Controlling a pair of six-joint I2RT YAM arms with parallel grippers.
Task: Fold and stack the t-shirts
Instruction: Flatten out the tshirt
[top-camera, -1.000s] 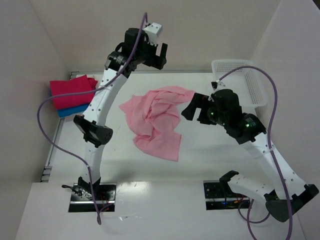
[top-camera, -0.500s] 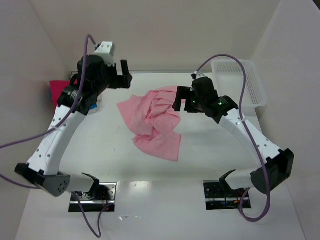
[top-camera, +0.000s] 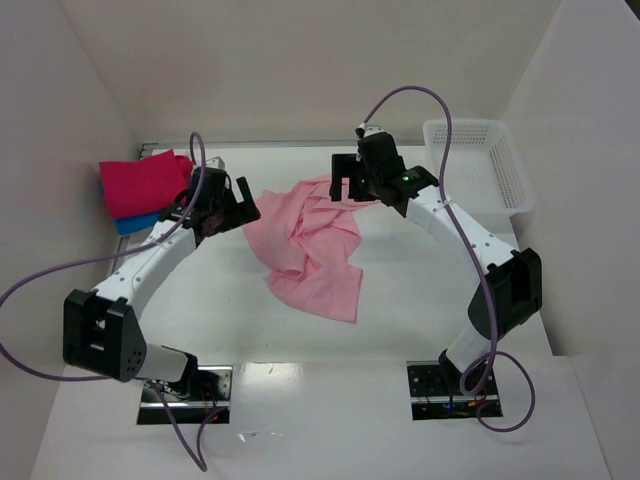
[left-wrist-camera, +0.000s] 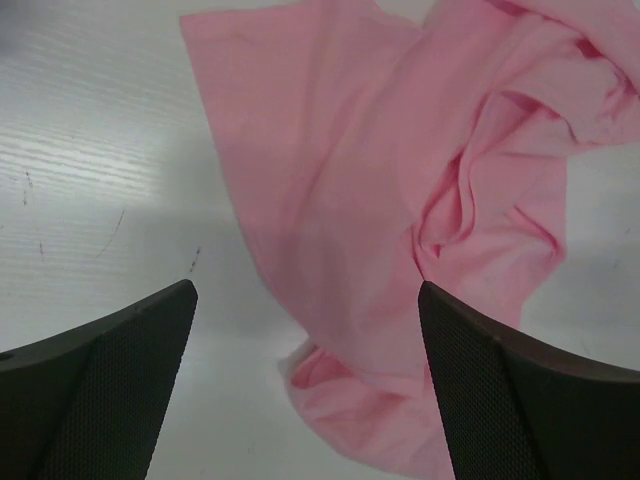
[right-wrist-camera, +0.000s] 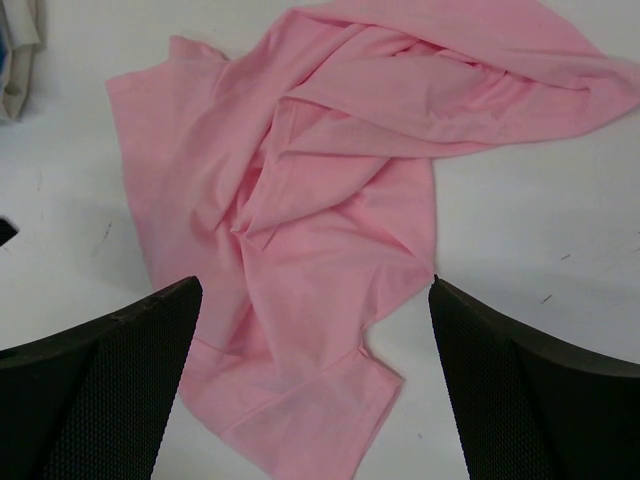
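Observation:
A light pink t-shirt (top-camera: 310, 240) lies crumpled and unfolded in the middle of the table. A folded magenta t-shirt (top-camera: 143, 183) rests on a folded blue one (top-camera: 135, 222) at the back left. My left gripper (top-camera: 236, 206) hovers open at the pink shirt's left edge; its wrist view shows the cloth (left-wrist-camera: 380, 200) between and beyond the wide-apart fingers (left-wrist-camera: 100, 390). My right gripper (top-camera: 350, 184) stands open over the shirt's far right part, and the shirt (right-wrist-camera: 320, 230) is spread below its fingers (right-wrist-camera: 540, 390). Neither gripper holds anything.
A white mesh basket (top-camera: 480, 160) stands at the back right. Walls close off the table at the back and on both sides. Purple cables loop from both arms. Bare white table (top-camera: 420, 300) lies in front of the shirt.
Both arms have swung in and down toward the pink shirt: the left from high at the back to its left edge, the right to its far right part. The shirt has not moved.

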